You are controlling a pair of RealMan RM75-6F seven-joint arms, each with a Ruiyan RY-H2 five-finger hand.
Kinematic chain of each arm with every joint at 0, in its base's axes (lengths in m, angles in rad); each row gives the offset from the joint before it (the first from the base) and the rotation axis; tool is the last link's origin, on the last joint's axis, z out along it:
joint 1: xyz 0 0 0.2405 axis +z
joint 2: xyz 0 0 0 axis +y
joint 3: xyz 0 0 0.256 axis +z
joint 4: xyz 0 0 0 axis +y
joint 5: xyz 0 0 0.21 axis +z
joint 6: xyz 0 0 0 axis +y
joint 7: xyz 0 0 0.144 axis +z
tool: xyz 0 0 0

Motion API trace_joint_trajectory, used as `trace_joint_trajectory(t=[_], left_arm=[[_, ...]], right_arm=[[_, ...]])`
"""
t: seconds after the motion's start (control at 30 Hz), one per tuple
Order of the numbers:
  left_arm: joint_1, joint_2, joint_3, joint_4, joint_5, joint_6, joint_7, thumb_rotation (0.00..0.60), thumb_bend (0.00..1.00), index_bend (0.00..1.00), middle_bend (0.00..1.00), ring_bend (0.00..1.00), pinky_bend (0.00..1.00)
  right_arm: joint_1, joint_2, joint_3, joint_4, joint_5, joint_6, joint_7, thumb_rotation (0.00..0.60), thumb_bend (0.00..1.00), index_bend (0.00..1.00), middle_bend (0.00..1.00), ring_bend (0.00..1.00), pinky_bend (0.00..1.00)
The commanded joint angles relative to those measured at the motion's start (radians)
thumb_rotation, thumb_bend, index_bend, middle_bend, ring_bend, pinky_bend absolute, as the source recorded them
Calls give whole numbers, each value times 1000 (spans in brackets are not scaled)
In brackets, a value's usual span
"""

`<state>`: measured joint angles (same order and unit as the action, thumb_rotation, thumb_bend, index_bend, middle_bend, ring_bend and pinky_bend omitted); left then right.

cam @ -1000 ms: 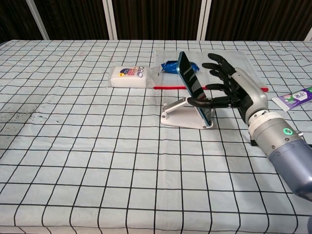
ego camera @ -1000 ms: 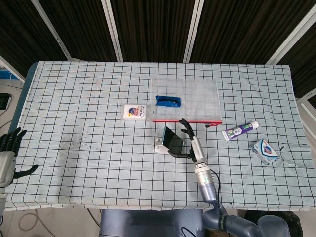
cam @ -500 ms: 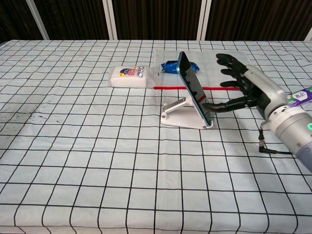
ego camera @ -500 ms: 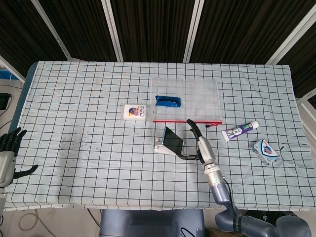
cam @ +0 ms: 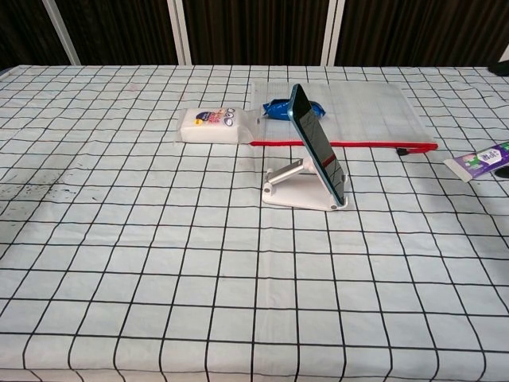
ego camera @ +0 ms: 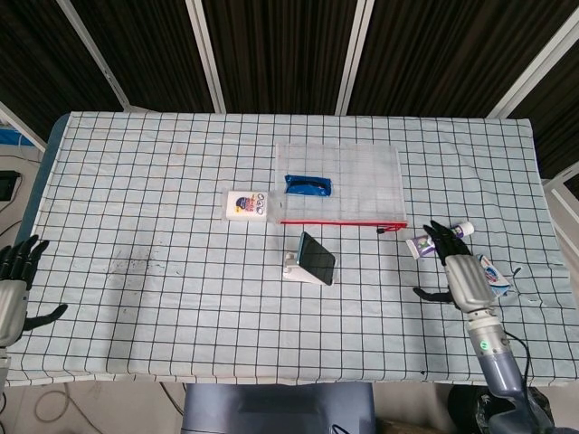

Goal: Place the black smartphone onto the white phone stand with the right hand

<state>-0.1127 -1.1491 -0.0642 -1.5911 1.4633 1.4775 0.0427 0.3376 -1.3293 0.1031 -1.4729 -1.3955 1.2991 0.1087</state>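
Note:
The black smartphone [ego camera: 317,257] [cam: 316,146] leans tilted on the white phone stand [ego camera: 295,268] [cam: 290,191] near the middle of the table, with nothing touching it. My right hand [ego camera: 460,273] is far off to the right of the stand near the table's right side, fingers spread, holding nothing; the chest view does not show it. My left hand [ego camera: 13,285] hangs at the left table edge, fingers apart and empty.
A clear zip bag with a red seal [ego camera: 342,183] [cam: 342,111] holds a blue packet [ego camera: 308,185] behind the stand. A white tissue pack [ego camera: 246,204] [cam: 210,125] lies to the left. A toothpaste tube [ego camera: 438,240] [cam: 477,162] and a soap packet [ego camera: 493,276] lie beside my right hand.
My right hand has let go of the smartphone and drawn back to the right, out of the chest view. The phone stays leaning on the stand. The left hand barely moved.

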Motion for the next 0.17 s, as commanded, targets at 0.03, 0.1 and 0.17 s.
trace_joint_trajectory(t=[0.03, 0.1, 0.17], left_arm=[[1, 2, 1, -1, -4, -2, 13, 600, 0, 0, 0, 0, 0], [1, 2, 0, -1, -9, -4, 27, 600, 0, 0, 0, 0, 0], [1, 3, -1, -4, -18, -8, 38, 600, 0, 0, 0, 0, 0]], right_arm=[[-108, 115, -40, -104, 52, 117, -235, 600, 0, 0, 0, 0, 135], [-131, 129, -43, -113, 66, 142, -273, 600, 0, 0, 0, 0, 135], [-148, 138, -38, -126, 88, 158, -298, 600, 0, 0, 0, 0, 135]])
